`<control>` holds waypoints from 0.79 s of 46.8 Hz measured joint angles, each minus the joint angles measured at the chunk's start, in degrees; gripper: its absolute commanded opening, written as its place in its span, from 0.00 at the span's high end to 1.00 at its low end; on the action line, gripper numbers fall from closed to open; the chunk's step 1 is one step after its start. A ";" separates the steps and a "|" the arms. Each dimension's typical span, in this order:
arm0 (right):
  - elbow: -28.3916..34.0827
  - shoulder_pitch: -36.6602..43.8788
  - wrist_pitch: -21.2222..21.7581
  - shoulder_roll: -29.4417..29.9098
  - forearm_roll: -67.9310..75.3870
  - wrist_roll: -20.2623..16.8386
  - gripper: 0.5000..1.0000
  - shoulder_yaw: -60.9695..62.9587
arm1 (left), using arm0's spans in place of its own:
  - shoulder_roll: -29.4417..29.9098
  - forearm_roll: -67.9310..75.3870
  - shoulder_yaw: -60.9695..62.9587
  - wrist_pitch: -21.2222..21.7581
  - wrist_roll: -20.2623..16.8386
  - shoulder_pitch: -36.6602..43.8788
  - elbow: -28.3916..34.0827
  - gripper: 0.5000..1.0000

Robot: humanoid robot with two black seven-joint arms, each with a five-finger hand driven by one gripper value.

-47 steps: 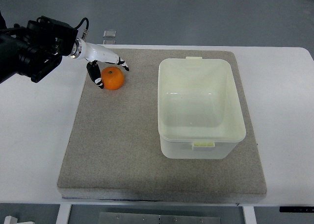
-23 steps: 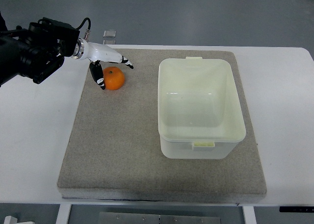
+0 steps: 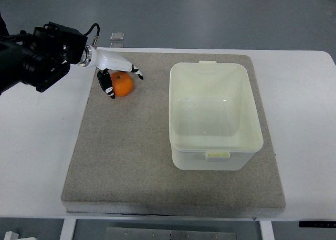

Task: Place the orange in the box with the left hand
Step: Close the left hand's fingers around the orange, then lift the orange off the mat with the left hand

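A white table (image 3: 37, 145) carries a grey felt mat (image 3: 126, 156) (covering most of its middle), and on that mat sit an orange (image 3: 122, 85) and a pale open box (image 3: 214, 115), well apart.

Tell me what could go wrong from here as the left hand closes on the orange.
The left robot hand only straddles the orange, fingers on its left and far side; being round, it may roll away on the mat. The box has tall walls, so a low carry could knock the near rim.
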 measured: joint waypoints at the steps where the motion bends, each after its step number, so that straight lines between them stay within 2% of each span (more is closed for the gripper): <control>1: 0.00 0.00 0.00 0.00 0.00 0.00 0.11 0.00 | 0.00 0.04 0.00 0.00 0.00 -0.01 0.00 0.56; 5: -0.01 0.00 0.00 0.00 0.00 0.00 0.11 0.00 | 0.00 0.09 0.01 -0.01 0.00 -0.04 0.00 0.75; 9: -0.03 0.00 0.00 0.00 0.00 0.00 0.11 0.00 | 0.00 0.16 0.01 -0.01 0.00 -0.13 0.04 0.86; 12: 0.00 0.00 0.00 0.00 0.00 0.00 0.11 0.00 | 0.00 0.18 0.01 -0.01 0.00 -0.26 0.09 0.99; 37: -0.02 0.00 0.00 0.00 0.00 0.00 0.11 0.00 | -1.66 0.19 2.71 -0.02 -0.01 -0.48 0.82 1.00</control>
